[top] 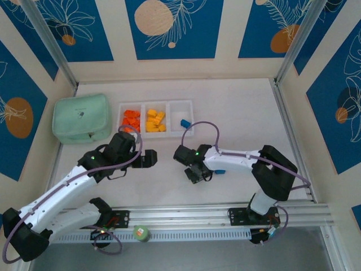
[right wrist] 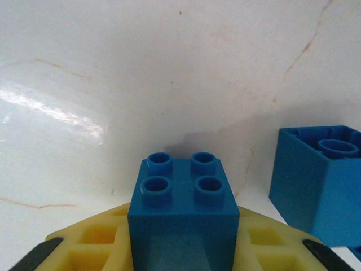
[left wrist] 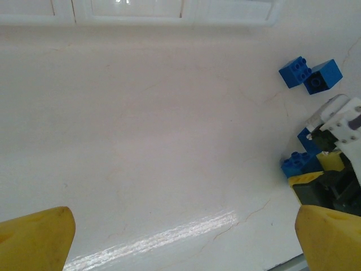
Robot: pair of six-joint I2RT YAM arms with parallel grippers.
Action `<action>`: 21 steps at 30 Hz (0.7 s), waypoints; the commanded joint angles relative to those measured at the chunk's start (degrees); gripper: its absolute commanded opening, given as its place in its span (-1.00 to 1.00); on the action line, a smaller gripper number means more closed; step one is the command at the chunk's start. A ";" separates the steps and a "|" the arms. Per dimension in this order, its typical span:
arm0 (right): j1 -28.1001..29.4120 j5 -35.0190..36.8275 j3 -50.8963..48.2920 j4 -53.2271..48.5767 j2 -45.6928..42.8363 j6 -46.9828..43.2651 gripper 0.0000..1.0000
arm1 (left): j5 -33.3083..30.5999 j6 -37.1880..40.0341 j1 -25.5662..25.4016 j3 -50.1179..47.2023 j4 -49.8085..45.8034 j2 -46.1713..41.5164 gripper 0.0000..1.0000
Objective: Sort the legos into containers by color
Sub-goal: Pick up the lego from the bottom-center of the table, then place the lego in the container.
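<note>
White plastic makes up the tray (top: 169,104) in the upper middle of the overhead view, with a soft green pouch (top: 82,117) just to its left. Orange bricks (top: 131,119) fill its left compartment and yellow bricks (top: 155,120) its middle one. A blue piece (top: 184,122) shows at the right compartment's lower corner, but whether it lies inside or on the table (top: 237,113) just beside the wall is hard to make out. The right gripper (top: 198,172) sits low over the table in the centre of that view, its jaws hidden under its own body; another blue bit (top: 219,171) peeks out from beneath the arm. From the right wrist camera, the yellow pads (right wrist: 90,243) are closed on a blue brick (right wrist: 181,214), studs up, its lower part cut off by the frame's bottom edge. A second blue brick (right wrist: 318,180) lies hollow side up at the right of that frame, cropped by the edge and apart from the held one. The left gripper (top: 148,160) hangs left of centre, jaws wide and holding nothing: its fingertips (left wrist: 34,240) sit in the bottom corners of its own view. That view catches two touching blue bricks (left wrist: 310,73) at upper right, and the right gripper (left wrist: 333,169) partly cut off at the right edge.
</note>
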 commanded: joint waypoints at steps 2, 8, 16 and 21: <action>-0.31 1.02 4.55 -1.72 -5.06 -0.95 -0.49 | -1.48 -0.21 0.35 0.77 -1.92 -1.04 0.99; -5.86 -2.14 14.79 1.51 -3.37 -5.74 -0.49 | -3.13 0.69 2.54 2.92 -1.37 0.09 0.99; -16.26 -4.61 31.57 9.45 12.54 -10.99 -0.50 | -2.30 0.86 7.71 5.97 0.10 4.26 0.99; -19.68 -3.03 42.62 11.02 23.70 -12.51 -0.49 | -2.42 1.60 8.91 7.24 1.29 6.40 0.99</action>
